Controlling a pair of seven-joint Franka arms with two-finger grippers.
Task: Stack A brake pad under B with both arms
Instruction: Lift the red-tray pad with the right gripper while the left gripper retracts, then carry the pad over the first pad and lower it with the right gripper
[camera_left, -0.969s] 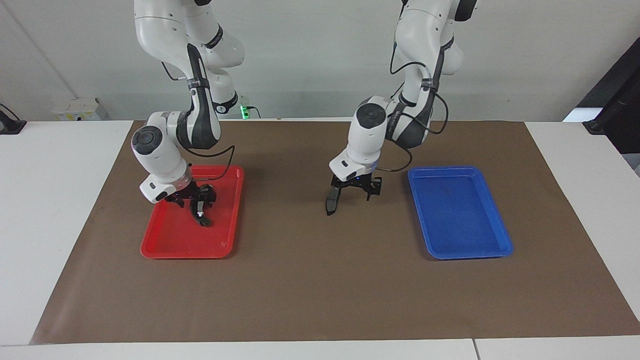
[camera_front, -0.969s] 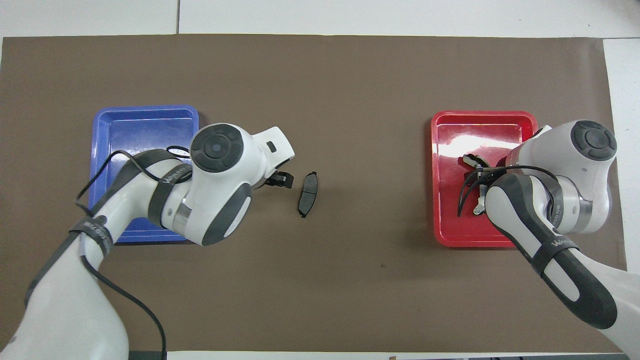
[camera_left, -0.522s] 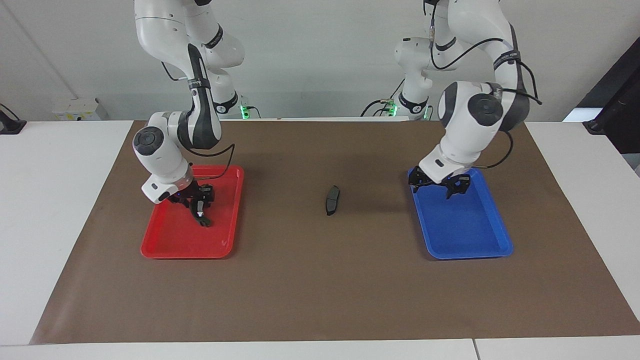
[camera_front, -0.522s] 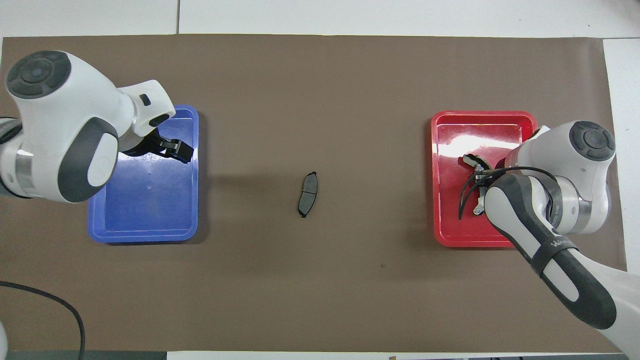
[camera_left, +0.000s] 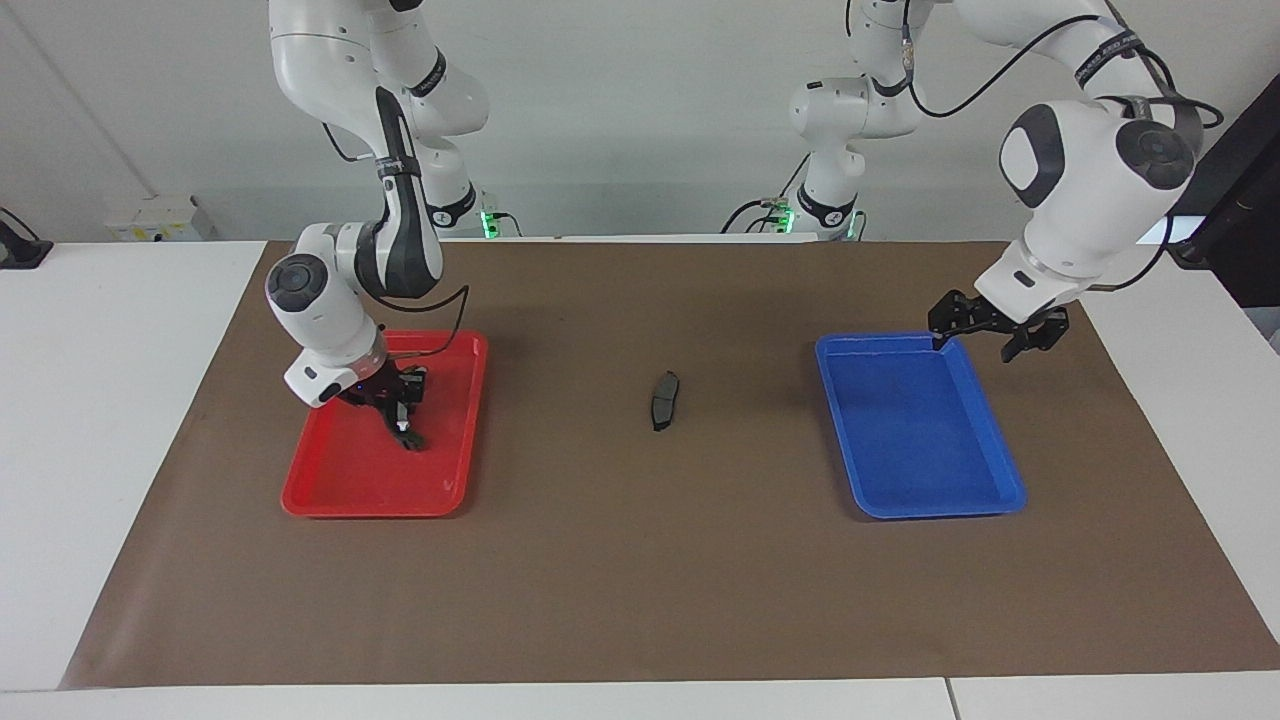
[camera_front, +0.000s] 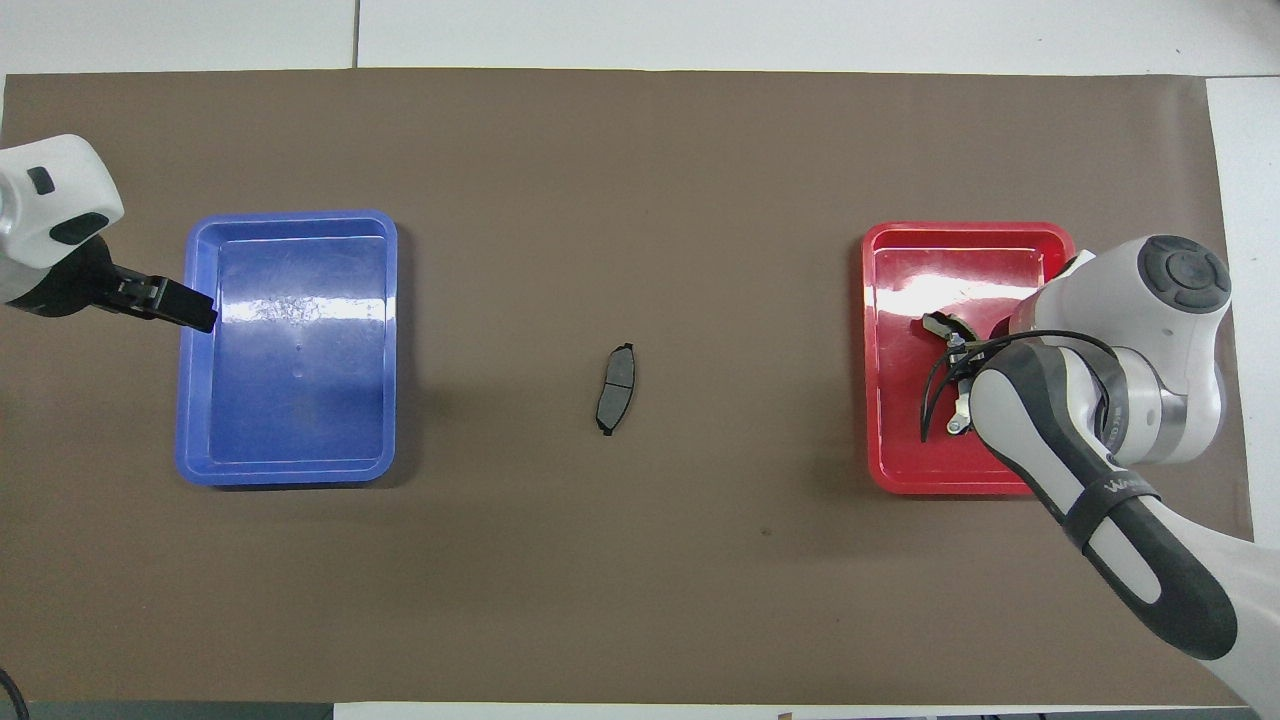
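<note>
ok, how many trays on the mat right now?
2. The blue tray sits toward the left arm's end of the table, with nothing in it. The red tray sits toward the right arm's end, with the crescent brake piece inside. None appear hidden.

White jointed arms (camera_left: 340, 300), dark grey joint caps, black looping cables, black grippers, lettered grey wrist bands

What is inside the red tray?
The red tray holds B, gripped by the right gripper. The arm covers part of B and the tray floor.
</note>
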